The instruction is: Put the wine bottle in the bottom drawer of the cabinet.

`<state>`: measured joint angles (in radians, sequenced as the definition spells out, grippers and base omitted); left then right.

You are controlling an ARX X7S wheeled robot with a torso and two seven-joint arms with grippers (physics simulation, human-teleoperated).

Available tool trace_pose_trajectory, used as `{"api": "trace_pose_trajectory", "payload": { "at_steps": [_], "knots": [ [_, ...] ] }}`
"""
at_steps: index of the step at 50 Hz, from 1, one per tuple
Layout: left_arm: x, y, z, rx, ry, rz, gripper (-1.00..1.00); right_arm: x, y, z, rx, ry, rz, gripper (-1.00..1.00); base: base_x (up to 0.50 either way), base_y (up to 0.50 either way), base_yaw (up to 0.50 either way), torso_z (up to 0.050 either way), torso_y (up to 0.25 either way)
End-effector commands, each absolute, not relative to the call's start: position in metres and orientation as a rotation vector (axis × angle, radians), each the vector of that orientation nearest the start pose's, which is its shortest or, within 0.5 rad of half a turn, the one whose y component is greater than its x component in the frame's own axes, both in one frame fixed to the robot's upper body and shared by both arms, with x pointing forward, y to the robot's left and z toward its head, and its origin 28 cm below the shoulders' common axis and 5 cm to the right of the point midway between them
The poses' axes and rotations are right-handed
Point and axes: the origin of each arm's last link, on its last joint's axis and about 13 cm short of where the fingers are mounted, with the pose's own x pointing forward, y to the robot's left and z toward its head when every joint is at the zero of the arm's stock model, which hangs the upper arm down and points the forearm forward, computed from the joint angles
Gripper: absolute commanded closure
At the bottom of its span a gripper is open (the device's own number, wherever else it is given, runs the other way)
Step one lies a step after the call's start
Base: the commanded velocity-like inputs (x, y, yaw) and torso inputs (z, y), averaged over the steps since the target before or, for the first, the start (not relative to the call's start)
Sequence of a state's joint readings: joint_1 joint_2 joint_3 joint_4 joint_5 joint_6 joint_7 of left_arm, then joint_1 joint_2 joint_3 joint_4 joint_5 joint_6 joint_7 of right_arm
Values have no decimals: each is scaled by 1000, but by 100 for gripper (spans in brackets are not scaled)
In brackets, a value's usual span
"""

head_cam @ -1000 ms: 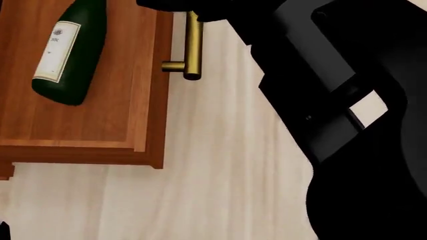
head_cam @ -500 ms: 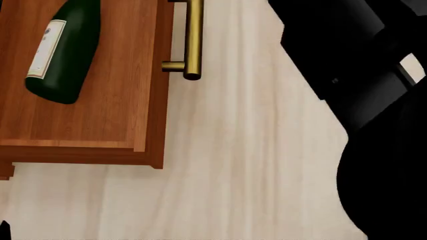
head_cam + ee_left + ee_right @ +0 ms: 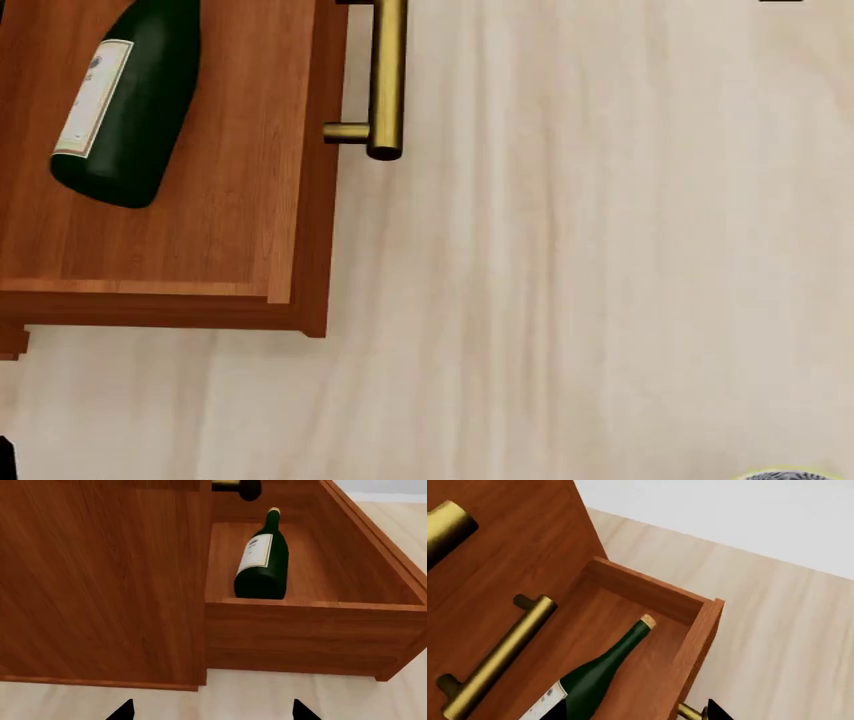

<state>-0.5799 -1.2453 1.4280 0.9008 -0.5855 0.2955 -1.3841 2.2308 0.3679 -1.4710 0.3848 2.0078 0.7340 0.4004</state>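
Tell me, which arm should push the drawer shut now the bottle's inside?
Probably the right. Its fingertip sits right by the bottom drawer's brass handle, at the open front. The left gripper faces the cabinet's side, farther off.

Pale wood floor and plain wall

A light, streaked plank floor (image 3: 561, 300) is seen across most of the head view, its grain running away from the camera. In the right wrist view, the same floor is met by a plain pale wall (image 3: 747, 515) along a straight edge.
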Motion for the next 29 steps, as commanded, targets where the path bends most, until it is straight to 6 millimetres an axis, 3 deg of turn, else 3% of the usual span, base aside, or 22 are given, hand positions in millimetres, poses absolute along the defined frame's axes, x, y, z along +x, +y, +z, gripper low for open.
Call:
{"api": "trace_pose_trajectory", "payload": {
  "at_steps": [1,29],
  "knots": [
    [101,228,161,-27,-166,42,-100,249,-57,439,-181,71,524,-100,0,0,0,0,0],
    [86,239,183,18,-211,74,-100,173,-104,367,-87,-43,372,-100,0,0,0,0,0]
  ]
}}
